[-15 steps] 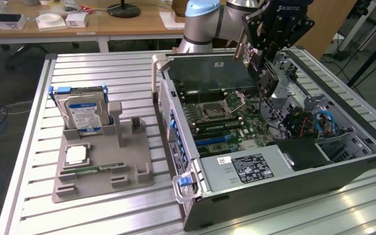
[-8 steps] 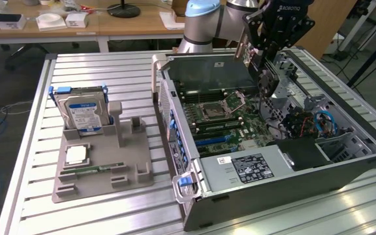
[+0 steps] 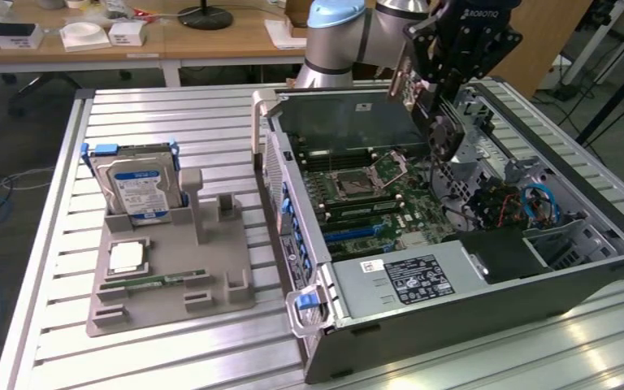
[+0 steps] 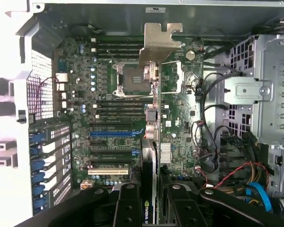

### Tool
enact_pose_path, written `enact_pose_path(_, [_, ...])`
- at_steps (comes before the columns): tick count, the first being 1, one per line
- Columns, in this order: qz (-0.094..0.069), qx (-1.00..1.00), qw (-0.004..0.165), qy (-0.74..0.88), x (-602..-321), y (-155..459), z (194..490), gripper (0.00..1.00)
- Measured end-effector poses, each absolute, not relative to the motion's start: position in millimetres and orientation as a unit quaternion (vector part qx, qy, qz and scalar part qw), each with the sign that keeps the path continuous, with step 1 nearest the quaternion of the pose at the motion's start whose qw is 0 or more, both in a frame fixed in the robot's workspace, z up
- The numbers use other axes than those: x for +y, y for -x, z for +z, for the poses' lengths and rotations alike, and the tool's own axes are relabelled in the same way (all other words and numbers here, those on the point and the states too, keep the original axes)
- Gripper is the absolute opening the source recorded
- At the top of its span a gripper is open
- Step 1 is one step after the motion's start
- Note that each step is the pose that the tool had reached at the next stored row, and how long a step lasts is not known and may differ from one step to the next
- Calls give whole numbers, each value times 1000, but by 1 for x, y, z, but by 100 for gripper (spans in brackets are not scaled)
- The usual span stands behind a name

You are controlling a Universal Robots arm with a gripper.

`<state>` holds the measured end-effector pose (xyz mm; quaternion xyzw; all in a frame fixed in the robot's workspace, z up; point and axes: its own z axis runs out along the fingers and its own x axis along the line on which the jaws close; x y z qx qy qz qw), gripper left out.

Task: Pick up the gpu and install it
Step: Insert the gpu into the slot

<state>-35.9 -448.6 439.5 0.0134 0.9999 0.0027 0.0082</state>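
Claw: is gripping the gpu, part-closed on its faces.
Gpu: is projecting beyond the fingertips, bracket farthest out.
Motherboard: is lying beyond the card.
Advice: lining the card's edge up with a slot is probably mattering most.

Bright overhead room light. Glare streaks the slatted desk at one front corner. The computer case is dim inside, where the bracket of the gpu gleams pale.
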Motion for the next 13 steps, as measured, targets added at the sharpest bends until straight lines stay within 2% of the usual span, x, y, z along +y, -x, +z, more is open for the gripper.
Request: enact_pose_path(13, [3,999,8,53,-449,36,439,26])
